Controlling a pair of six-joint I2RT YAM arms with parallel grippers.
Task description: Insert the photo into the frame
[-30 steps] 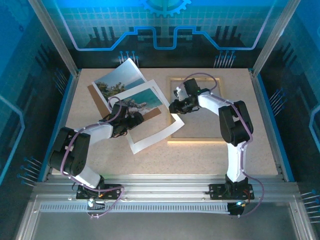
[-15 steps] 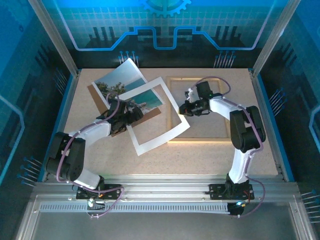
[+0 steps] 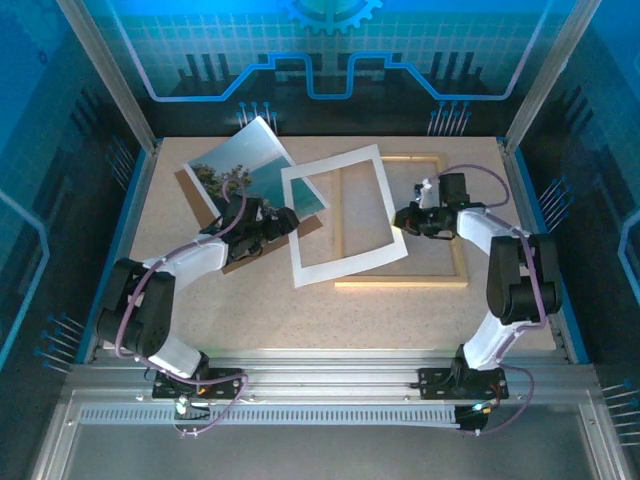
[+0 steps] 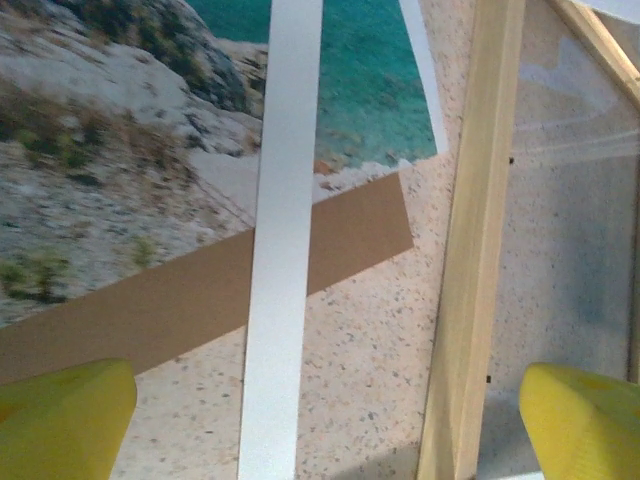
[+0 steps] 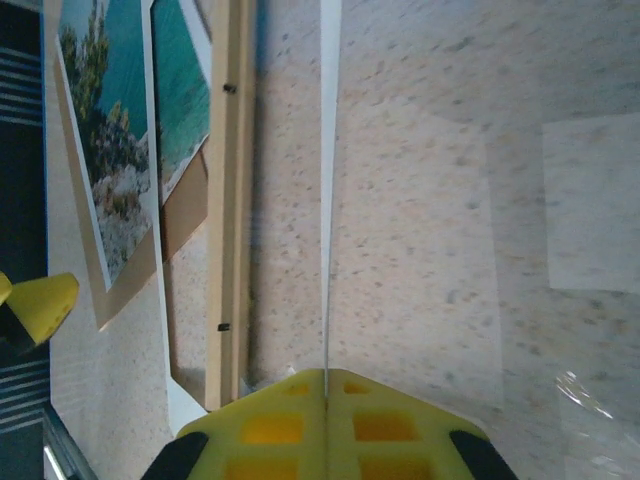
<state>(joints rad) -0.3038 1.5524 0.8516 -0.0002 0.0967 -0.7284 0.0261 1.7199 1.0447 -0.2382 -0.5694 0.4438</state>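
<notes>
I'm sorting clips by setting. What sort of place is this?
Probably a robot lab's enclosed test cell: a speckled beige tabletop walled by blue translucent panels on aluminium rails, with two white robot arms bolted at its near edge.

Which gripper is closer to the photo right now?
Left. The left gripper hovers open at the photo's near edge; the right gripper pinches the mat's right edge, over the frame.

Left arm (image 3: 190,262): stretched forward, low.
Left claw (image 4: 330,420): fingers spread wide.
Right arm (image 3: 500,245): elbow out, wrist turned inward.
Right claw (image 5: 327,385): pinched closed.
</notes>
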